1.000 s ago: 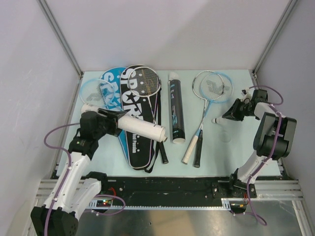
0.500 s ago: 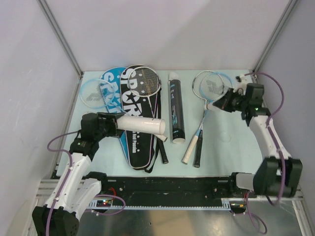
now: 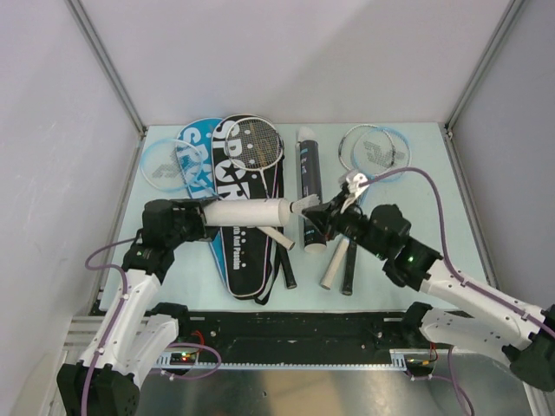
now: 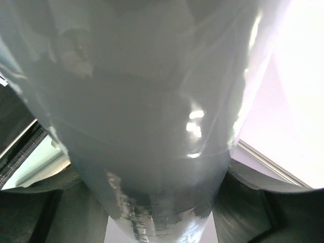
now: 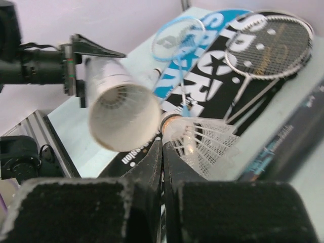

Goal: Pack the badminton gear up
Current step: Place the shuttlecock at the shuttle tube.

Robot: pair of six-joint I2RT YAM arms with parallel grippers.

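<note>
My left gripper [image 3: 198, 217] is shut on the white tube [image 3: 247, 211], holding it level above the black "SPORT" cover [image 3: 245, 247] with the open mouth to the right. In the left wrist view the white tube [image 4: 147, 111] fills the frame between the dark fingers [image 4: 253, 207]. My right gripper [image 3: 324, 217] is shut on a white feather shuttlecock [image 3: 307, 206]. In the right wrist view the shuttlecock [image 5: 205, 140] sits at my right gripper [image 5: 163, 148], its cork beside the rim of the tube's mouth [image 5: 121, 117], outside it.
A black tube [image 3: 310, 178] lies in the middle. One racket [image 3: 257, 143] rests on the black cover, a blue cover [image 3: 194, 158] and a blue racket [image 3: 159, 165] lie further left. Two rackets [image 3: 373, 149] lie at the right, their handles [image 3: 339, 265] under my right arm.
The right arm has swung from the right side of the table to the middle, carrying the shuttlecock up to the tube's mouth. The left arm has levelled the white tube slightly.
</note>
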